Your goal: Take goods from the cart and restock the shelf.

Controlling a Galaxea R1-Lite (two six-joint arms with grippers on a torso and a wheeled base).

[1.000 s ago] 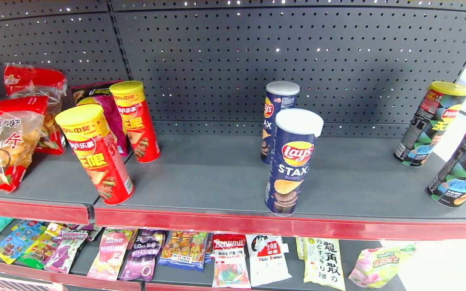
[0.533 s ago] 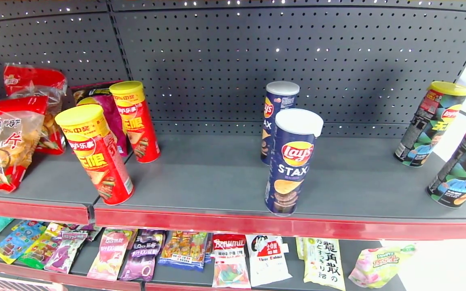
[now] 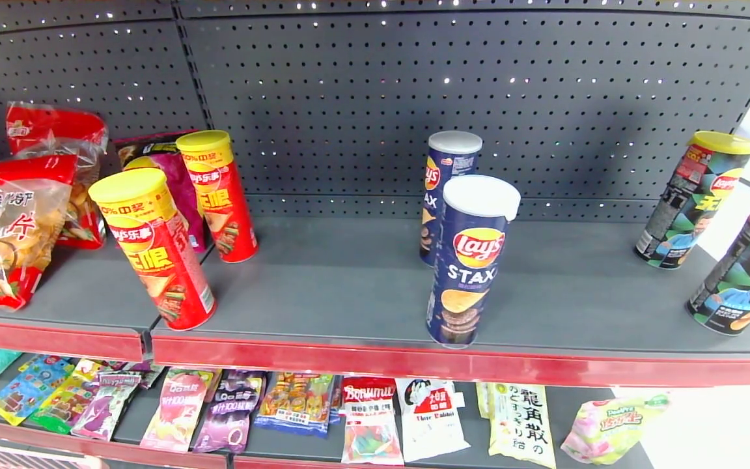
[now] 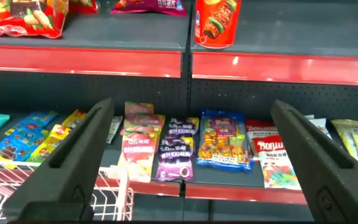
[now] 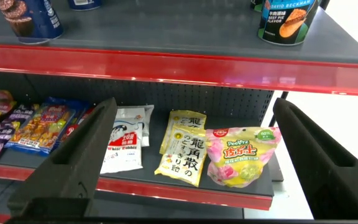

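Nothing is differing from the head view of a second ago; every can and bag is standing where it stood, and the camera is staying put.

The left gripper (image 4: pixel 191 106) is hanging spread wide, its two dark fingers (image 4: pixel 73 162) well apart, holding and touching nothing; it is facing the lower shelf (image 4: pixel 229 186), with a white wire corner of the cart (image 4: pixel 120 193) showing near one finger. The right gripper (image 5: pixel 196 102) is likewise gaping wide and pinching nothing, facing the lower shelf's sachets (image 5: pixel 182 149).

On the upper shelf (image 3: pixel 349 286) two red cans (image 3: pixel 153 247) are standing at the left, just beside the snack bags (image 3: pixel 10 228); two blue cans (image 3: pixel 469 260) are standing one behind the other near the middle, the nearer one close to the red front edge (image 3: pixel 381 361); two dark cans (image 3: pixel 694 198) are standing at the right end. Bare shelf is lying open between the red and blue cans, and again between the blue and dark cans.
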